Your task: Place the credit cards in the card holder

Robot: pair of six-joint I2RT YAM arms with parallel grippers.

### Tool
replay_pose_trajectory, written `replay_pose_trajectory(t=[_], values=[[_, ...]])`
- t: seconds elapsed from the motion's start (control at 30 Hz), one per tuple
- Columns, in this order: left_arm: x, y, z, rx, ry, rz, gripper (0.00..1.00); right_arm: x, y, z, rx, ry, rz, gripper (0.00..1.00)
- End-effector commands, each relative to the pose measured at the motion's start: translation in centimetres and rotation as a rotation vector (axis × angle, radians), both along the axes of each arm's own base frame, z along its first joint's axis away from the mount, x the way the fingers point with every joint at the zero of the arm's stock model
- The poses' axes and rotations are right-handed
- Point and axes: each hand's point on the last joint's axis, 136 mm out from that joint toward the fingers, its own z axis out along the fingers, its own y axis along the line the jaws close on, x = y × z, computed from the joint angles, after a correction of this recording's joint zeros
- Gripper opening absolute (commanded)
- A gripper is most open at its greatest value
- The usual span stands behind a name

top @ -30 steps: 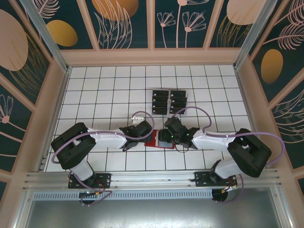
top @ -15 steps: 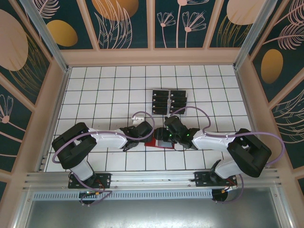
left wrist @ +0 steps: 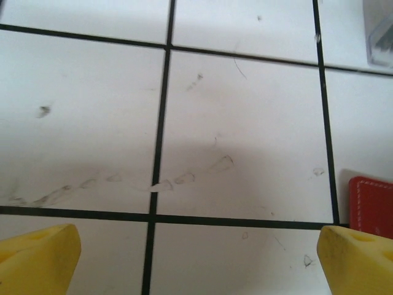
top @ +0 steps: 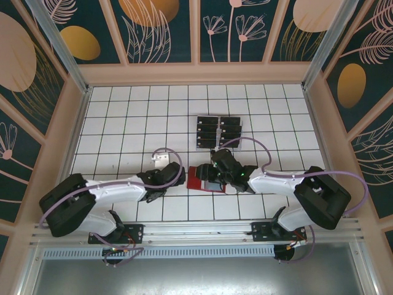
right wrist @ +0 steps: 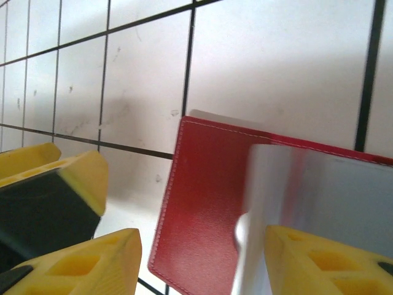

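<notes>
The red card holder [top: 198,179] lies open on the tiles, its grey inner pocket [right wrist: 319,190] raised. My right gripper [top: 213,175] hangs over it, open. In the right wrist view the right gripper [right wrist: 202,255] has its yellow fingers on either side of the card holder [right wrist: 209,203], the right finger against the grey pocket. No card shows between them. The black credit cards [top: 209,132] stand in the clear slotted tray behind. My left gripper [top: 167,177] is to the left of the card holder, open and empty [left wrist: 196,270], with the card holder's corner [left wrist: 371,206] by its right finger.
The clear tray [top: 219,118] sits one tile behind the card holder, and its corner [left wrist: 381,37] shows at the top right of the left wrist view. A yellow and black finger piece [right wrist: 49,196] sits at the left of the right wrist view. Wooden walls ring the tiled floor.
My left arm has pulled back to the left, away from the card holder. The right gripper has stayed over the card holder, shifting only slightly.
</notes>
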Motion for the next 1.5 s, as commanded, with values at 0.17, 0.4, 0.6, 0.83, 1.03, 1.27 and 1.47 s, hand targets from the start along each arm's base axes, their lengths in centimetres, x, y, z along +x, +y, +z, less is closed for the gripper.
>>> replay_pose_trajectory(t=[0.17, 0.4, 0.6, 0.83, 1.03, 1.27, 1.47], values=[[-0.1, 2.3, 1.7, -0.019, -0.058, 0.092, 0.98, 0.7, 3.6, -0.2, 0.039, 0.011, 0.042, 0.56], [-0.1, 2.3, 1.9, -0.013, -0.064, 0.076, 0.98, 1.0, 4.5, -1.0, 0.031, 0.029, 0.052, 0.56], [0.4, 1.4, 2.5, -0.011, -0.079, 0.042, 0.99, 1.8, 4.3, 3.0, 0.069, -0.045, 0.056, 0.56], [1.5, -1.1, 3.4, 0.017, -0.079, -0.055, 0.98, 5.6, -1.4, 8.0, 0.029, -0.163, -0.031, 0.55], [2.9, -3.9, 4.1, 0.023, -0.072, -0.114, 0.99, 10.0, -9.4, 8.4, -0.236, -0.256, -0.102, 0.54], [6.1, -6.3, 5.1, 0.009, -0.044, -0.132, 0.99, 13.0, -11.9, 8.7, -0.434, -0.335, 0.0, 0.47], [10.7, -5.2, 6.0, -0.114, -0.008, -0.076, 0.99, 15.6, -13.3, 8.8, -0.536, -0.352, -0.014, 0.44]])
